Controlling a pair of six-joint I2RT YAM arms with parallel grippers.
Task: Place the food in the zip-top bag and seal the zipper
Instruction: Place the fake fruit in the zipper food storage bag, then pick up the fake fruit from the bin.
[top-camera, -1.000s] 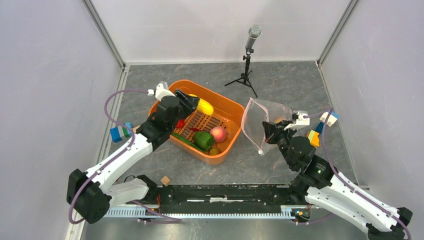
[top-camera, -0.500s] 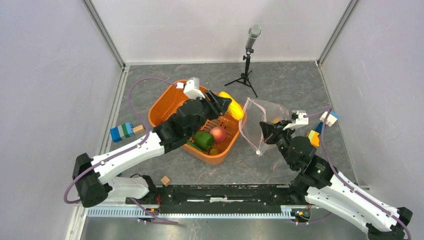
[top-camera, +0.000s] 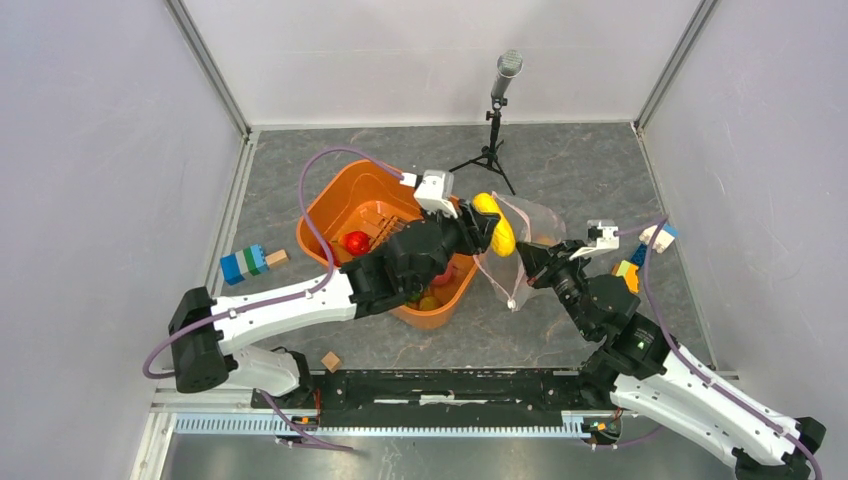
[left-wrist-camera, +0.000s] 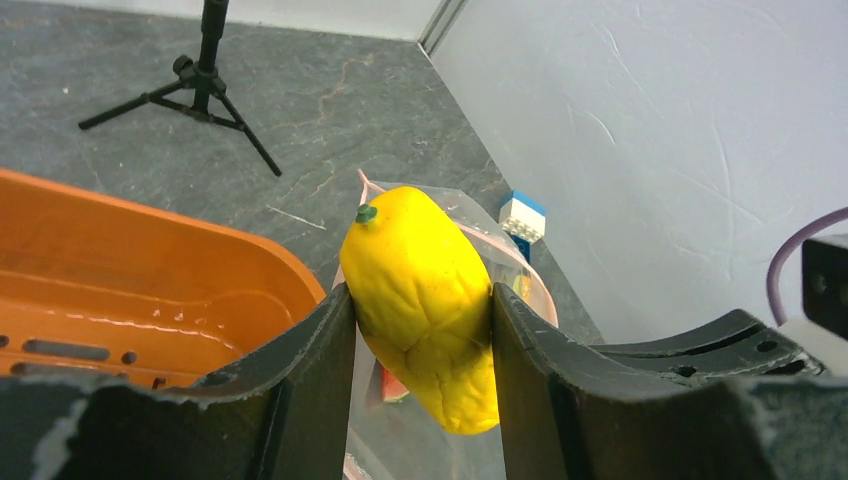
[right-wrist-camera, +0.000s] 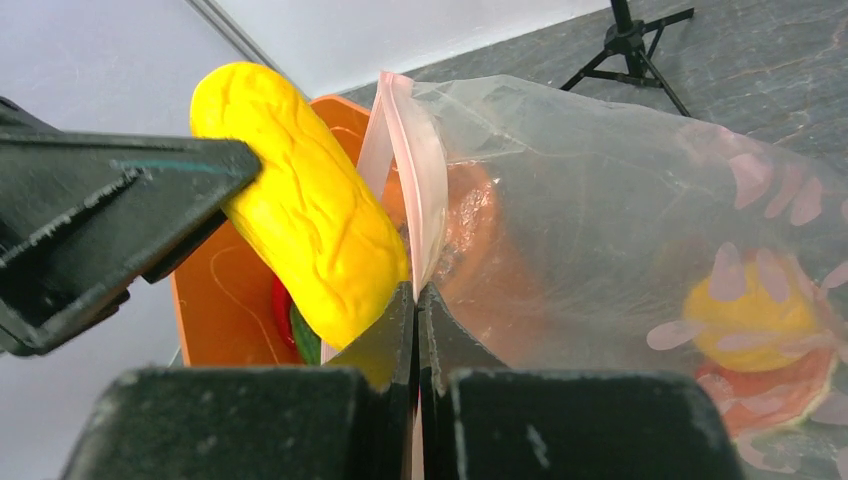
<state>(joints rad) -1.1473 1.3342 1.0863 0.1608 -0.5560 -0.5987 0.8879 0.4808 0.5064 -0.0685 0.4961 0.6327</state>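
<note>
A yellow toy piece (left-wrist-camera: 420, 290) with a tiny green stem is clamped between the fingers of the left gripper (top-camera: 487, 230), and it's held up pretty much right at the mouth of the zip-top bag (right-wrist-camera: 620, 190), just past the rim of the orange basket (top-camera: 325, 205). The bag's mouth edge is pinched by the right gripper (right-wrist-camera: 416, 300), jaws pressed fully together on the plastic at the pink zipper (right-wrist-camera: 425, 180), so the opening is held lifted and turned toward the left arm. The zipper isn't sealed, the mouth is gaping. Through the clear dotted plastic a second yellow piece (right-wrist-camera: 750, 310) and something reddish can be made out inside. A red fruit (top-camera: 356, 242) can be seen in the basket, with more food mostly hidden by the left arm
</note>
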